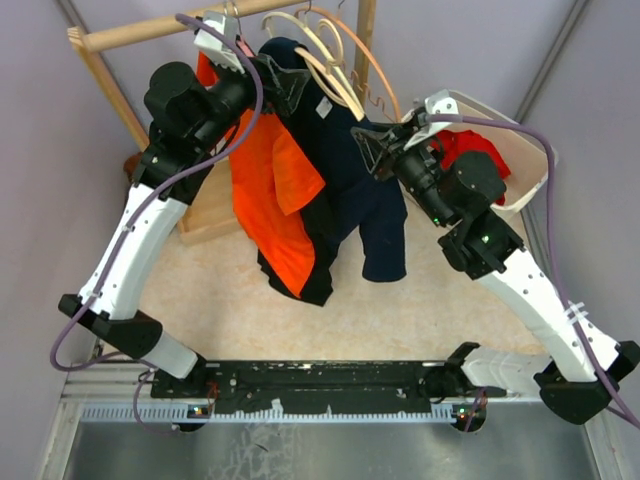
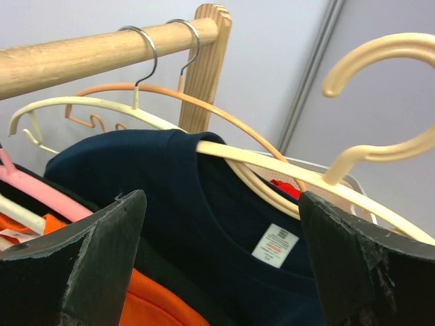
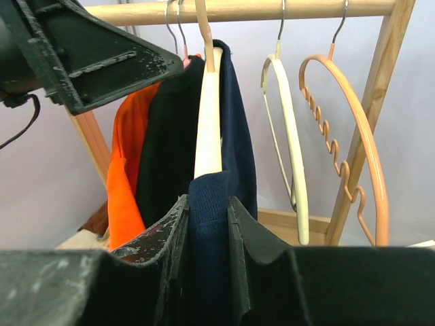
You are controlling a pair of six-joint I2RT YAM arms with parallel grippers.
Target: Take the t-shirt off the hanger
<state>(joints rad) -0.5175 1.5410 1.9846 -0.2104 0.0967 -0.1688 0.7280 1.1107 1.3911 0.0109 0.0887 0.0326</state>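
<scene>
Desk (image 1: 230,310): beige top, grey wall panels close on the left and right. Open surface lies between the garment hems and the arm bases.

Wooden rail (image 1: 140,30): runs across the far side, and its post (image 3: 380,102) closes the right end.

Navy t-shirt (image 1: 350,170): is on a cream hanger (image 3: 207,115) that is off the rail. A black garment (image 1: 322,270) and an orange shirt (image 1: 265,190) crowd its left edge.

White bin (image 1: 530,190): near the t-shirt's right side, with red cloth (image 1: 470,145) inside.

Bare cream hanger (image 3: 289,136) and bare orange hanger (image 3: 357,149): they sit between the t-shirt and the post. A narrow free gap separates them from the t-shirt's right edge.

Left end effector (image 2: 217,258): fingers spread wide with the collar lying between them. Cannot tell whether they touch it.

Right end effector (image 3: 207,217): fingers pressed in on a fold at the t-shirt's shoulder edge, pinching the navy fabric just below the hanger arm.
</scene>
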